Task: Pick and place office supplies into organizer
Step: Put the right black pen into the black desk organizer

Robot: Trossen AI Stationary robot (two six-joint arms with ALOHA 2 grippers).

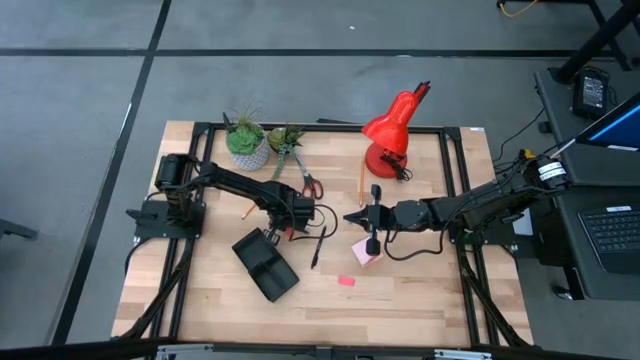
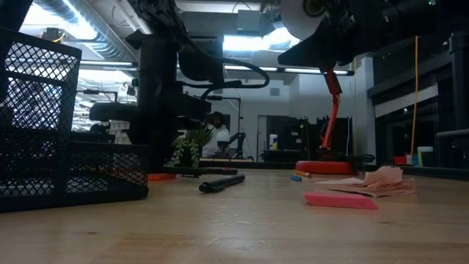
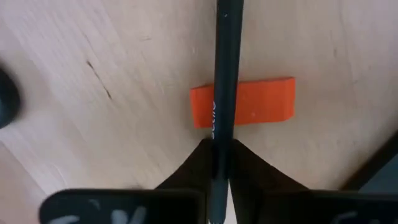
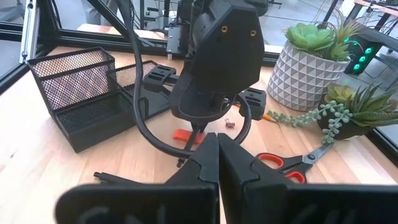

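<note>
A red desk lamp stands near the far edge of the wooden table, right of the middle, its shade tipped toward the table's centre. Two potted plants sit along that same far edge, left of the middle: one in a pale patterned pot, and just beside it a trailing succulent in a darker pot.

My left arm reaches in over the table, elbow bent, wrist pitched down. Left gripper points at the wood, fingers pinched on a pen running straight out between them. My right arm stretches in level from the other side. Right gripper has its fingers pressed together, nothing between them.
</note>
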